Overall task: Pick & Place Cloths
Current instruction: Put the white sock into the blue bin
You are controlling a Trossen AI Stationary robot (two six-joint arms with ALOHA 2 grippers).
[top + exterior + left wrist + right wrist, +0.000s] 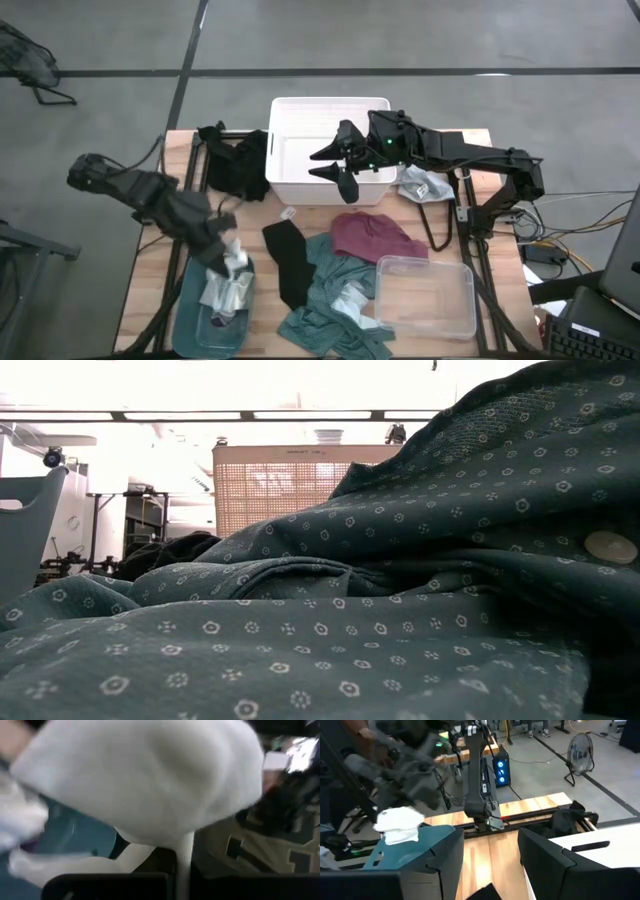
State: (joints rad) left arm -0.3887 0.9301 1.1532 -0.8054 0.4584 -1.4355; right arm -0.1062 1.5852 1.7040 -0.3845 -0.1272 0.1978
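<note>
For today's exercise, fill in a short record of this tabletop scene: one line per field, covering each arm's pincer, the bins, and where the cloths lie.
left pincer: shut on white cloth, above teal bin
right pincer: open, empty, over white bin
teal bin contents: white-grey cloths
clear bin: no cloth seen inside
table middle: black cloth, maroon cloth, teal-green cloth
beside white bin: black garment; grey-white cloth

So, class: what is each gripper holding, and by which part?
Left gripper holds a white cloth by its upper end over the teal bin. Right gripper, open over the white bin, holds nothing.
</note>
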